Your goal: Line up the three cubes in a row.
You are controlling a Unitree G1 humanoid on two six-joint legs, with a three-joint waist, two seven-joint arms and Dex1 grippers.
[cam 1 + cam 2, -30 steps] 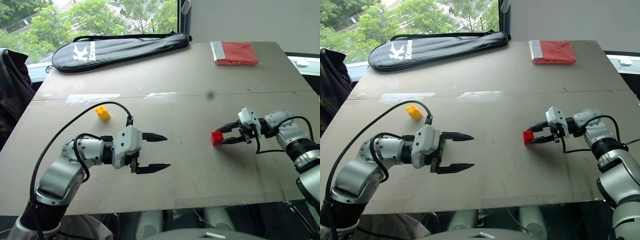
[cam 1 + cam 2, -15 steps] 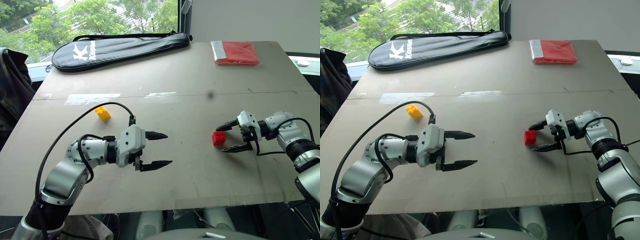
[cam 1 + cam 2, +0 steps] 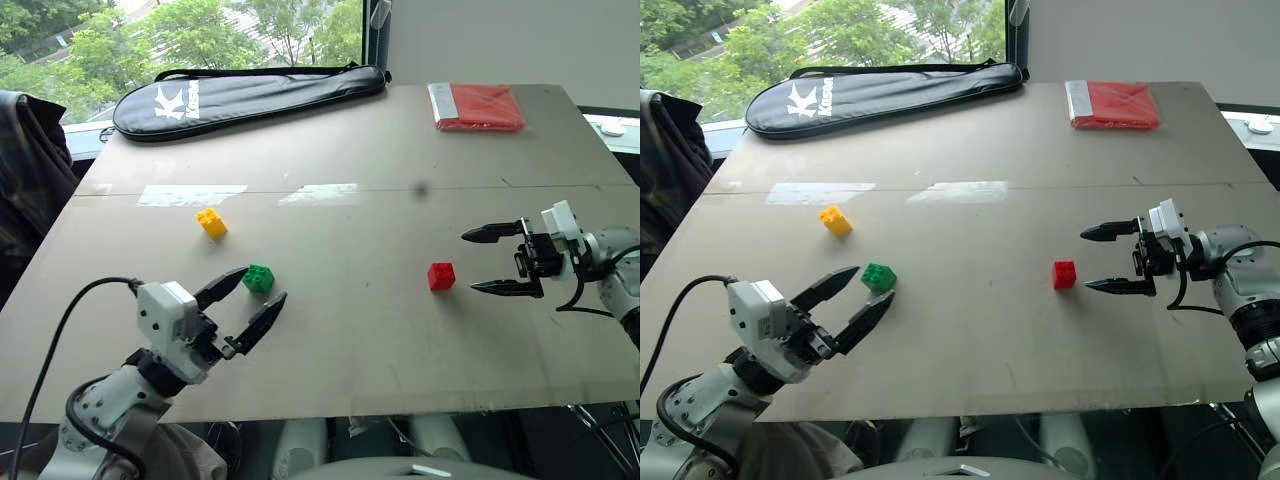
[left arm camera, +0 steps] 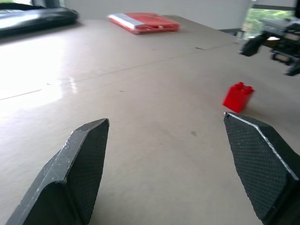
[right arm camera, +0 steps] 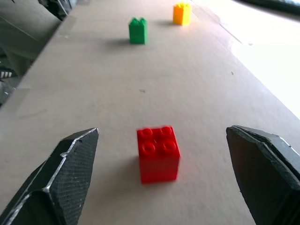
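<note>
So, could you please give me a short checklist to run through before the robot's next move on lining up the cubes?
1. Right gripper open and off the red cube: ok.
2. Left gripper open and empty: ok.
3. Green cube free on the table, just beyond the left gripper's fingertips: ok.
4. Yellow cube upright and unobstructed: ok.
5. All three cubes in one straight row: not ok; the red one sits far off to the right.
6. Red packet and black bag away from the working area: ok.
</note>
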